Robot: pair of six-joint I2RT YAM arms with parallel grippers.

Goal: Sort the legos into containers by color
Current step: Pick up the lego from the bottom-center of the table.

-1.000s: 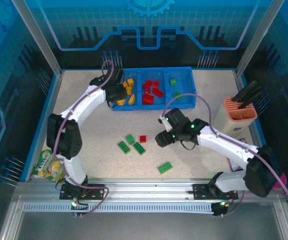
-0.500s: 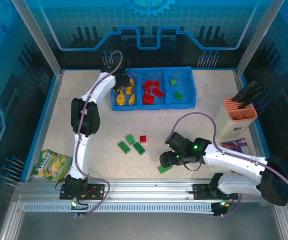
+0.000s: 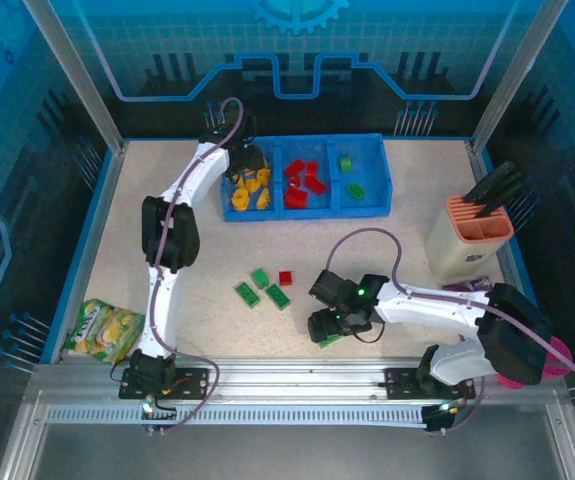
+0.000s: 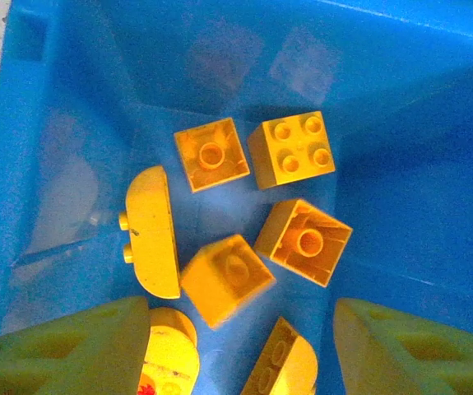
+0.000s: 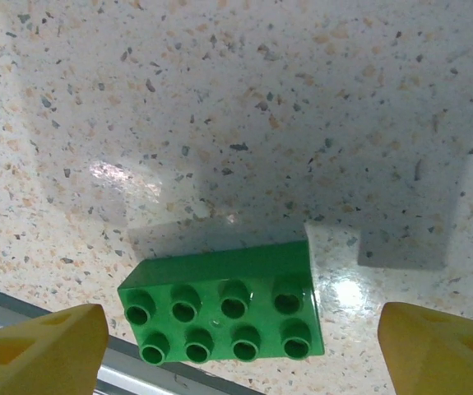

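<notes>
Table first: speckled top, low blue tray at the far side w/ three compartments. Yellow bricks are in the left one, red bricks in the middle, a couple of green ones on the right.

Left gripper hangs over the yellow compartment, fingers spread wide, nothing btwn them. Its wrist cam looks straight down on the yellow pile.

Right gripper is low near the table's front edge, also wide open & empty, lined up on a green eight-stud brick.

What could go wrong, imo: the brick is off-centre in the gap, so on closing one finger likely touches first and shoves or twists it rather than clamping. The fingers also bracket the long axis, and a glossy brick pinched end-to-end could pop out. The metal rail is just beside it, so a skid could send it off the tabletop.

Where it lies: flat, studs up, btwn the fingers w/ clear gaps both ends, nearer one finger, touching neither.

Smallest bits: three loose green bricks and one small red brick wait mid-table, toward the left arm's side.
</notes>
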